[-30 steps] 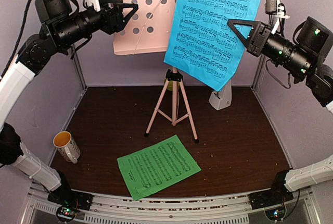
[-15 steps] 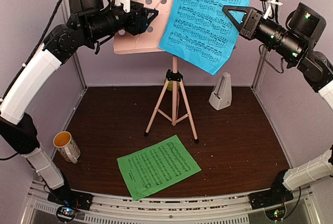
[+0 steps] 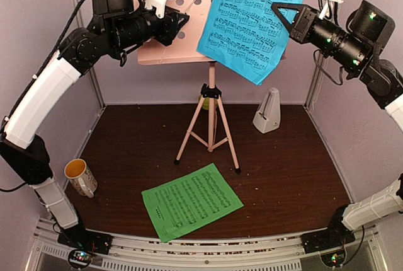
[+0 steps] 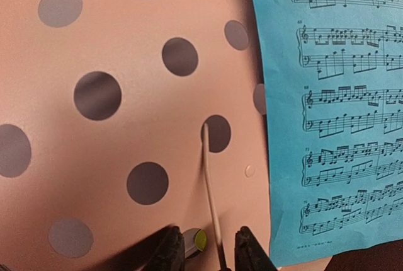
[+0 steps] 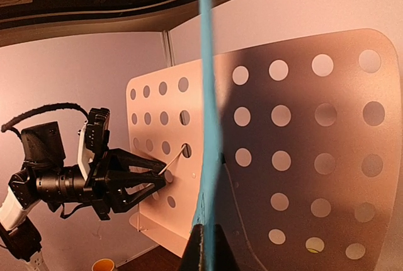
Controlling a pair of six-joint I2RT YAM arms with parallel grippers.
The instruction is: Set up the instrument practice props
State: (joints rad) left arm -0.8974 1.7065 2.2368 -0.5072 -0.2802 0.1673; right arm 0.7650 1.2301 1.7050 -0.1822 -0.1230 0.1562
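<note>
tabletop (image 3: pixel 283 157): dark brown wood, purple walls on three sides. pink music stand (image 3: pixel 192 47): upright at back centre, tripod legs spread on the tabletop, perforated plate up high facing the arms, shallow lip along its lower edge. blue music sheet (image 3: pixel 252 19): in the air in front of the right half of the plate, printed side toward the arms, tilted, lower corner hanging below the lip; cannot tell whether it touches the plate. green music sheet (image 3: pixel 191 200): flat on the tabletop near the front edge, ahead of the tripod legs, lying at a slant, nothing touching it. left gripper (image 3: pixel 182 20): raised at the left half of the plate, jaws a little apart with a thin rod (image 4: pixel 211 195) of the stand running between them; wrist view shows a gap on each side of the rod, so not clamped. right gripper (image 3: pixel 276 10): raised at the right edge of the blue music sheet, jaws pressed together on that edge; in its wrist view the sheet rises edge-on from between the tips. metronome (image 3: pixel 267 111): white pyramid, upright at back right, right of the tripod, well apart from both grippers. mug (image 3: pixel 80 177): white, orange inside, at the left edge of the tabletop. small lime-green object (image 3: pixel 201 103): behind the tripod hub, mostly hidden
</note>
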